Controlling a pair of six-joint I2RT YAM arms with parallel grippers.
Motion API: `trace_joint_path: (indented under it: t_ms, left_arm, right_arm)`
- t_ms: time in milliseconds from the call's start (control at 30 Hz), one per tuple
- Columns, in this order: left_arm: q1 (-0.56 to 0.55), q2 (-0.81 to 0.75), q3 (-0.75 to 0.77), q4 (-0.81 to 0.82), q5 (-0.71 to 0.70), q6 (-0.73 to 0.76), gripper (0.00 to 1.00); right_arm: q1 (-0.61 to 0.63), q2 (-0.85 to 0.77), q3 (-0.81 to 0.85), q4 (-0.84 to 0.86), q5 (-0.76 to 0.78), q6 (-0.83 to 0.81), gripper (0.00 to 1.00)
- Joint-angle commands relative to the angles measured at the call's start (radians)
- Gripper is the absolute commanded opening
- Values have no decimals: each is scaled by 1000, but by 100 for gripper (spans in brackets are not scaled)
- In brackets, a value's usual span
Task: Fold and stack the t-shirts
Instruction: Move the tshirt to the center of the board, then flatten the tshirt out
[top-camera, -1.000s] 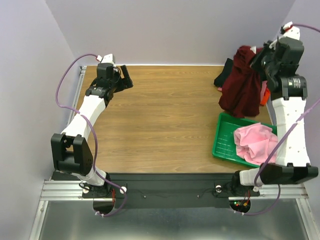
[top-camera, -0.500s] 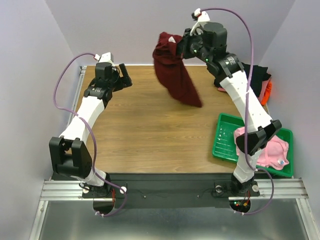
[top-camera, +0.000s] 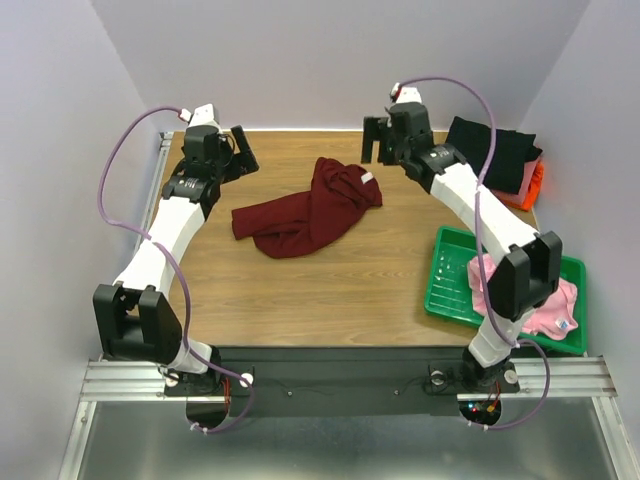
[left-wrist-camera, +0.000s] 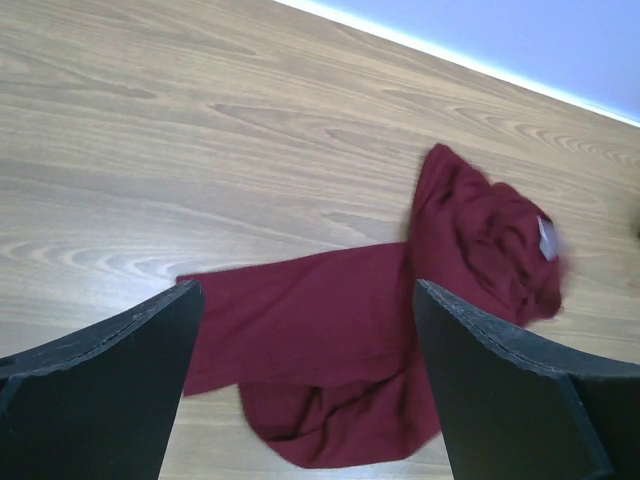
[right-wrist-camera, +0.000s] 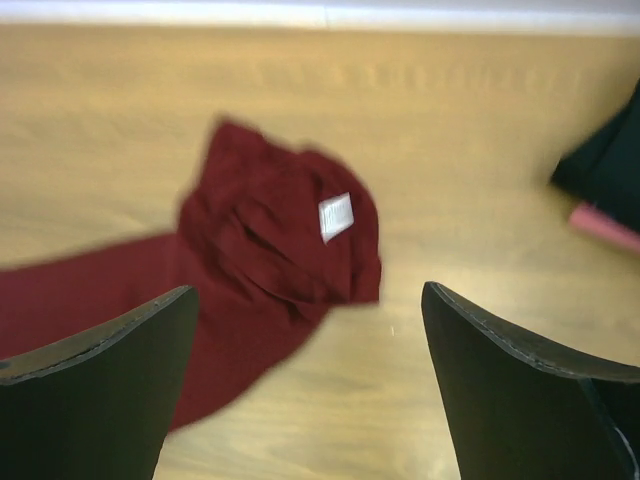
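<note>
You are looking down on a wooden table (top-camera: 300, 290) with the dark maroon t-shirt (top-camera: 305, 212) lying crumpled just above the middle of the overhead frame, one part trailing left and its white neck label (top-camera: 367, 178) facing up at the right end. Neither arm touches it. The left gripper (left-wrist-camera: 305, 295) hovers at the upper left with its fingers spread wide and nothing between them. The right gripper (right-wrist-camera: 305, 295) hovers at the upper centre, just beyond the label end, also wide and empty. At the upper right sits a folded stack, with a black tee (top-camera: 495, 150) on top. A light pink tee (top-camera: 525, 295) lies bunched in the green tray (top-camera: 445, 275) at the lower right. The step in hand looks like spreading the maroon shirt flat before folding. Your next move likely calls for each gripper to descend on a separate edge and pull the cloth apart.
</note>
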Motion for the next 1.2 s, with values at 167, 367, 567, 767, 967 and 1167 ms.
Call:
trace_joint_path:
  t_ms: [167, 367, 567, 767, 967, 1167]
  left_arm:
    - [14, -15, -90, -50, -51, 21, 99]
    - [20, 123, -90, -133, -74, -44, 98]
    - [42, 146, -167, -127, -103, -119, 91]
    - [54, 210, -228, -125, -111, -175, 79]
    - [56, 249, -255, -70, -85, -192, 72]
    - [56, 289, -247, -43, -71, -204, 61]
  right_arm:
    - [26, 147, -12, 42, -266, 17, 95]
    - [34, 299, 101, 68, -429, 53, 91]
    - [37, 350, 138, 70, -478, 79, 90]
    - [37, 342, 95, 73, -481, 73, 90]
    - [37, 334, 60, 73, -487, 65, 90]
    - [37, 328, 46, 73, -483, 64, 90]
